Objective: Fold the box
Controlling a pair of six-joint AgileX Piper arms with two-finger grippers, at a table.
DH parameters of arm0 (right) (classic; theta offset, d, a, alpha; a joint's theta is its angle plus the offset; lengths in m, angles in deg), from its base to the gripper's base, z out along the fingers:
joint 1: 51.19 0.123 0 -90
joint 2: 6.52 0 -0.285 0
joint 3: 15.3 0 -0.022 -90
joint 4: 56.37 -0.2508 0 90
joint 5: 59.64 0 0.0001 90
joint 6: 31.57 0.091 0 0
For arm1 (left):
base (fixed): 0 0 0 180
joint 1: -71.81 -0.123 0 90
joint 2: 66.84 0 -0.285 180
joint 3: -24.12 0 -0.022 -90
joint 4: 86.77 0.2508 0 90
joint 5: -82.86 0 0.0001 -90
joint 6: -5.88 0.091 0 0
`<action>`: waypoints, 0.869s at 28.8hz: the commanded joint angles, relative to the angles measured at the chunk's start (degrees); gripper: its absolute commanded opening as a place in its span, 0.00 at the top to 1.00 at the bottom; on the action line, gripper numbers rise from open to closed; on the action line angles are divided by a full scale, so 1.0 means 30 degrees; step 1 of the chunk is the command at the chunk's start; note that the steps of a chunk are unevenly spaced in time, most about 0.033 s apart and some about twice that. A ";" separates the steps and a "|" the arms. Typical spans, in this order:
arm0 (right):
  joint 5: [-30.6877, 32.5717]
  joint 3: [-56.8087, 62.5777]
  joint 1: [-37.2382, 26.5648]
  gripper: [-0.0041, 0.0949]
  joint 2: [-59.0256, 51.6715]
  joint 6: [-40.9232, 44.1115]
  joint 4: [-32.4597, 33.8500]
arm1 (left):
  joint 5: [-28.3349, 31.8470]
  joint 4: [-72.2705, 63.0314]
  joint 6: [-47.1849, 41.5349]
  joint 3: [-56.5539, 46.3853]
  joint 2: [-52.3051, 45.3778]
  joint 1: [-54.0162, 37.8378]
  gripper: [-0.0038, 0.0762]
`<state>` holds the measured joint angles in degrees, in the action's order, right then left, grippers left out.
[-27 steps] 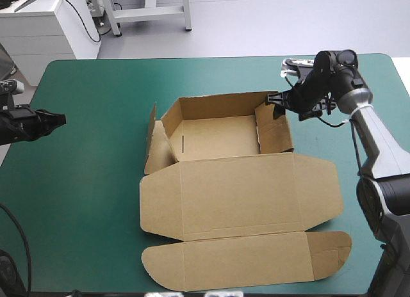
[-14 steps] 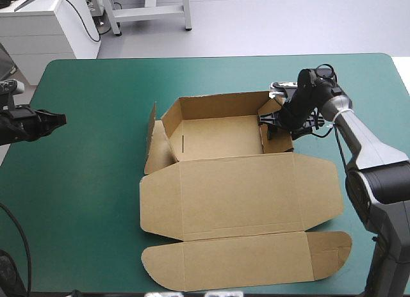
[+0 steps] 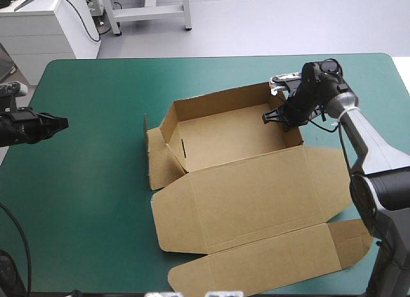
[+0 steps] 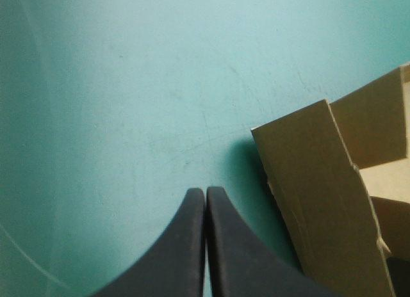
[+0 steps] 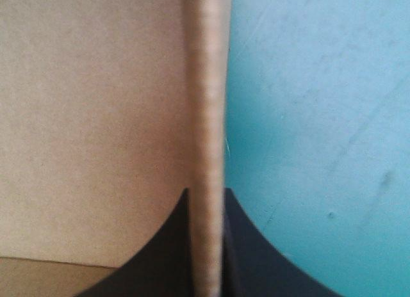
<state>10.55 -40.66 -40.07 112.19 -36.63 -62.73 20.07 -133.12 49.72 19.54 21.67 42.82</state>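
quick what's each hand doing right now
Left hand: shut, empty, over the teal-green cover beside the box.
Right hand: shut on the box, gripping its right wall's edge.

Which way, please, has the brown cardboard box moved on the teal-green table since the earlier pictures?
Yes. The brown cardboard box has turned: its near flap swung toward the teal-green table's right edge, its right wall toward the far edge.

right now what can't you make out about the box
High view: the tips of the right gripper, hidden by its wrist and the wall of the box.
Right wrist view: only the pinched wall edge, part of the wall's inner face and a strip of the box floor show; the rest is cut off.
Left wrist view: to the right of the left gripper, a flap and parts of the box's walls and inside; rest cut off.
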 commanded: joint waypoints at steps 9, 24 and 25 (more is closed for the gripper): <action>0.0425 -0.0797 -0.0050 0.96 -0.6493 -0.1034 -0.0604 | 0.1057 -0.2297 -0.0180 0.0478 -0.0235 0.0021 0.96; -0.0257 -0.2970 -0.0050 0.96 -0.7945 -0.1170 -0.3116 | 0.1860 -0.3823 0.0388 0.0478 0.3785 0.3752 0.96; -0.0257 -0.3166 -0.0050 0.96 -0.7868 -0.1170 -0.3088 | 0.2023 -0.3820 0.0388 0.0478 0.3925 0.4210 0.96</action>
<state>11.96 -46.60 -40.07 90.85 -40.06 -69.55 25.12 -140.65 50.56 19.54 34.12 51.45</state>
